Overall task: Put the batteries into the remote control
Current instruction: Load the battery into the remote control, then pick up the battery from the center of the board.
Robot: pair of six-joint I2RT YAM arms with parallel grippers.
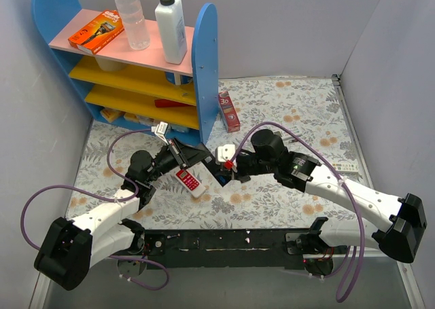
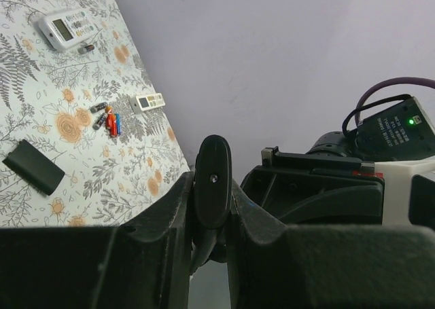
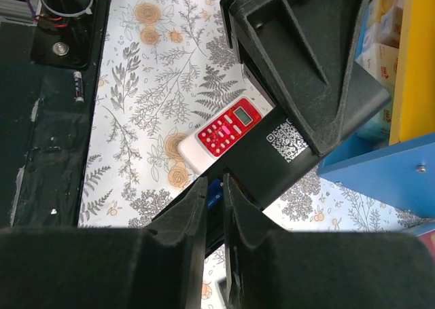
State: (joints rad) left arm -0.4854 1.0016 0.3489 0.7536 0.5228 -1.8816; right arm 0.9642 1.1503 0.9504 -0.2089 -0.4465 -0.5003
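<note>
My left gripper (image 2: 213, 181) is shut on the slim black remote control (image 2: 213, 190), seen end-on, and holds it above the table. In the right wrist view the remote (image 3: 292, 142) shows its back with a QR label, held by the left fingers (image 3: 306, 51). My right gripper (image 3: 215, 185) is shut on a blue battery (image 3: 217, 195) at the remote's open compartment. In the top view both grippers meet mid-table, left (image 1: 195, 155) and right (image 1: 230, 165). Several loose batteries (image 2: 109, 121) lie on the cloth.
A red-and-white remote (image 1: 192, 181) lies under the grippers. Two white remotes (image 2: 68, 28) (image 2: 148, 102) and a black battery cover (image 2: 32, 166) lie on the floral cloth. A blue-and-yellow shelf (image 1: 146, 85) stands back left. One battery (image 3: 78, 85) lies by the arm base.
</note>
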